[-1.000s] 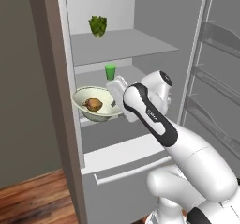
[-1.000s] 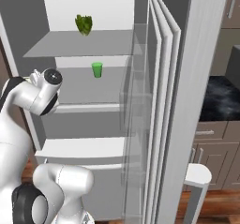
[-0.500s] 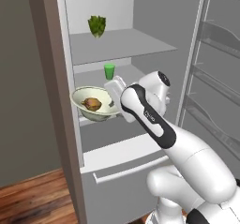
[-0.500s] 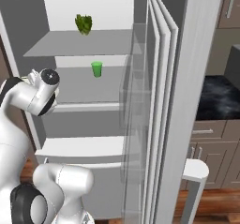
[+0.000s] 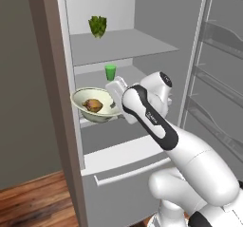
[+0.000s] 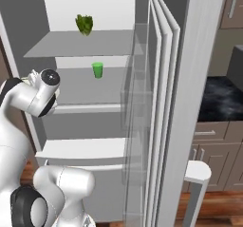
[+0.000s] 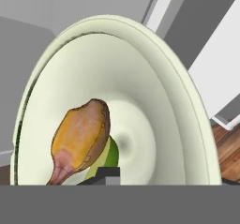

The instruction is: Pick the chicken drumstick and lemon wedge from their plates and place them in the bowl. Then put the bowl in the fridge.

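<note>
A: What does the two-finger claw (image 5: 115, 111) have between its fingers?
B: It is clamped on the near rim of the wide, shallow cream-green bowl (image 5: 90, 118), which juts out from it toward the left edge of the open light-grey fridge (image 5: 156, 45), at the middle shelf's height.

A: And what lies in the bowl?
B: Just ahead of the claw, the golden-brown roasted chicken drumstick (image 7: 80, 136) lies with its paler end nearest the fingers. The small yellow-green lemon wedge (image 7: 110, 155) sits partly under it, touching it.

A: What else stands nearby?
B: A small green cup (image 5: 110, 72) stands on the shelf just above and behind the claw. A leafy green vegetable (image 5: 98, 26) rests on the shelf higher up.
</note>
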Tool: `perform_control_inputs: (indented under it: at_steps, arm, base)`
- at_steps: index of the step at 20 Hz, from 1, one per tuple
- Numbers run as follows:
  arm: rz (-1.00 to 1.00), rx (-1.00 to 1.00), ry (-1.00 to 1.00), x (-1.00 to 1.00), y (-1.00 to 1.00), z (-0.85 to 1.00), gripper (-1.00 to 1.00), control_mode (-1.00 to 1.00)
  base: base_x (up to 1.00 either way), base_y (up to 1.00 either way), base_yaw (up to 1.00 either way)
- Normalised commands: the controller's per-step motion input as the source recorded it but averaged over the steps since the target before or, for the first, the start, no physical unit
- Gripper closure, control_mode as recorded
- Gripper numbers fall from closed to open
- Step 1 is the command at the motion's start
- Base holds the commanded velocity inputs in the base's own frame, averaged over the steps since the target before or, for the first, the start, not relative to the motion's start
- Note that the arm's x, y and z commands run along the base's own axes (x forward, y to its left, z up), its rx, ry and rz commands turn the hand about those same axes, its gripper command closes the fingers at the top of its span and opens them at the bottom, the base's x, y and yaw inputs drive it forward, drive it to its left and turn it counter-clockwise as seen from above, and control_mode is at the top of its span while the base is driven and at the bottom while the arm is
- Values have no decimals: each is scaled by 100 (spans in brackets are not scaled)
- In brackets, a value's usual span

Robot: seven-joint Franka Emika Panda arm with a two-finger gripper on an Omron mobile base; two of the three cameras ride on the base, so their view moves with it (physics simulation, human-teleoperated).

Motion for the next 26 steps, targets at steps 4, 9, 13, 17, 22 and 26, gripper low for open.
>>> perform_control_inputs:
  at_steps: [4, 9, 13, 17, 22, 26]
  arm:
    - [0, 0, 0, 0, 0, 0, 100, 100]
    - [0, 0, 0, 0, 0, 0, 100, 100]
    - [0, 0, 0, 0, 0, 0, 100, -100]
    - [0, 0, 0, 0, 0, 0, 100, -100]
    - [0, 0, 0, 0, 0, 0, 100, -100]
    - [-2, 5, -11, -17, -9, 2, 100, -100]
  base:
    - [0, 0, 0]
    - [0, 0, 0]
    - [0, 0, 0]
    - [0, 0, 0]
    - [0, 0, 0]
    - [0, 0, 0]
